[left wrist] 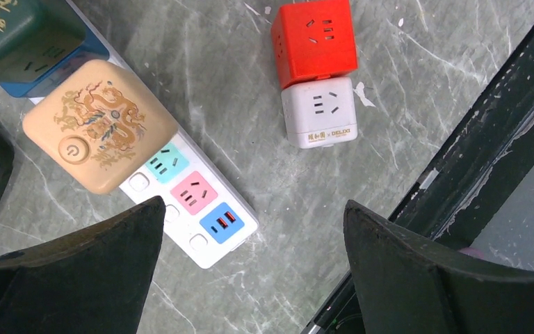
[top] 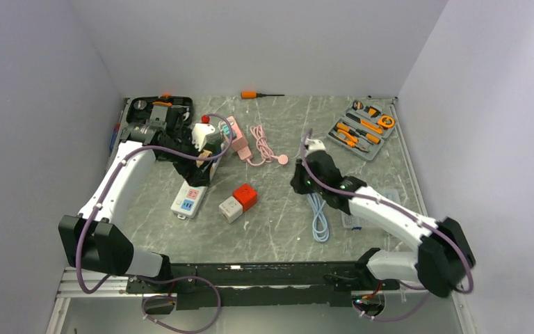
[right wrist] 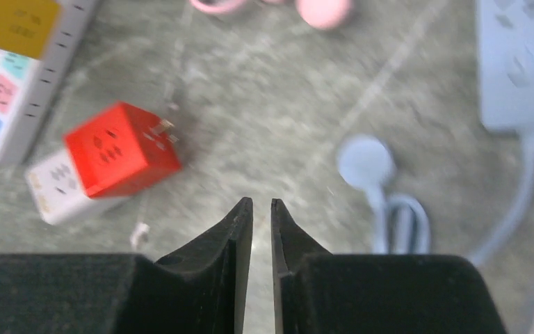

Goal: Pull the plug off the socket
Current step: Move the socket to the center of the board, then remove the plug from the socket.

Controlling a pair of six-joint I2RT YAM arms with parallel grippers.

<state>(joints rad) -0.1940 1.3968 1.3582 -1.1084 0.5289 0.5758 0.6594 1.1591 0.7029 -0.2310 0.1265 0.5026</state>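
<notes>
A white power strip (left wrist: 205, 229) with coloured sockets lies on the table; it also shows in the top view (top: 188, 200). A tan plug block with a dragon print (left wrist: 99, 125) sits in it, with dark green (left wrist: 21, 35) and blue blocks behind. A red cube (left wrist: 314, 38) is joined to a white cube socket (left wrist: 318, 111), also seen in the right wrist view (right wrist: 122, 149). My left gripper (left wrist: 254, 204) is wide open and empty above the strip's end. My right gripper (right wrist: 261, 202) is shut and empty, right of the cubes.
A light blue cable (top: 318, 217) and its round plug (right wrist: 365, 160) lie under the right arm. A pink cable (top: 261, 149), a tool tray (top: 360, 129), a screwdriver (top: 257, 94) and a black case (top: 154, 111) sit farther back. The black base rail (left wrist: 473, 139) runs along the near edge.
</notes>
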